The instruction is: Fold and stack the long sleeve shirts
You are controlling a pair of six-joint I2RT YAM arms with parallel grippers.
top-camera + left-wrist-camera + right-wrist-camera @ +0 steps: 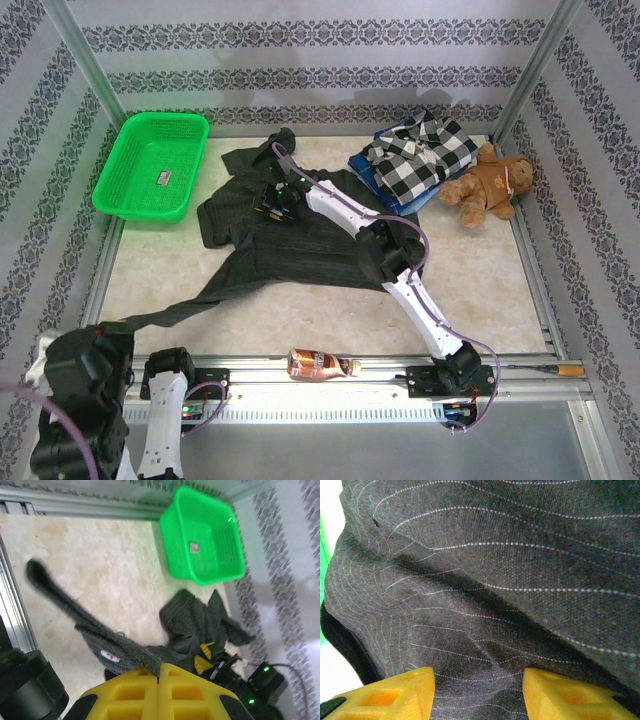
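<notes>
Sprawling rumpled in the middle as a dark charcoal pinstriped shirt [265,255], trailing one long sleeve [190,308] toward the near left; lying folded at the far right as a black-and-white checked flannel shirt [420,155], resting atop a folded blue garment [392,198] showing along its near edge

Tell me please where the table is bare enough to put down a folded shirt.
The table is bare right of the right arm, below the teddy bear; also between the green basket and the stretched sleeve of the dark shirt. Crowded at the far side: dark shirt, checked shirt.
</notes>
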